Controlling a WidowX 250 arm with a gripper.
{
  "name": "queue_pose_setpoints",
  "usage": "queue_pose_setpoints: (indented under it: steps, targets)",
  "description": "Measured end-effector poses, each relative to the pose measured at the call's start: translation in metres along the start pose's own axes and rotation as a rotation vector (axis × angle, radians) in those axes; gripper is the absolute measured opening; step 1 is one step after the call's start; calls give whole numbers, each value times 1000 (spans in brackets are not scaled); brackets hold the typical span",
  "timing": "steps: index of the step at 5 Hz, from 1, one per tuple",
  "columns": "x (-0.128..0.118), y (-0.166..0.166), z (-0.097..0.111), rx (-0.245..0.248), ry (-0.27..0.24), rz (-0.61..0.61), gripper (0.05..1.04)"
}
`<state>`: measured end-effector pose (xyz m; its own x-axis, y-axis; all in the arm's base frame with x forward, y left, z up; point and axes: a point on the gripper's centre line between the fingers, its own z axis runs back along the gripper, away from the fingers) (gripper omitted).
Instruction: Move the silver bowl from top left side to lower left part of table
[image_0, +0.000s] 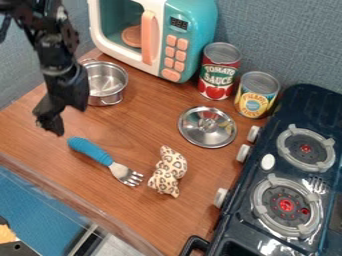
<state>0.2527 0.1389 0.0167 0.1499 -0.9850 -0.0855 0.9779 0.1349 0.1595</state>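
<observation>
Brown tabletop (150, 120) supports 1 upright silver bowl (110, 80), up and right of the pincer (67, 119) in view; pincer fingers spread, 2 tips apart.

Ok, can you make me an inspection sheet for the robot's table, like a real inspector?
Surface: brown wooden table.
Job's things: silver bowl with side handles, upright at the upper left, partly behind the arm.
Clutter: blue-handled fork toward the lower left, spotted toy beside it, silver lid, red-labelled can, yellow-labelled can.
Grippers: one black end effector, at the left, in front of the bowl in this view.
Cables: not sure; a dark strip beside the arm might be one.
Surroundings: teal toy microwave at the back, dark toy stove on the right, blue-grey wall behind.
</observation>
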Motion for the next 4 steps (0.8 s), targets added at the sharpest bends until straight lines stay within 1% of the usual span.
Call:
queue_pose_setpoints:
  steps: [1, 2, 3, 4]
  targets:
    - [-7, 16, 7, 19, 15, 19, 998]
    - [-17, 37, 1, 6, 33, 48, 998]
    - [-18, 62, -5, 3, 59, 62, 998]
    - [-25, 83, -21, -25, 79, 74, 998]
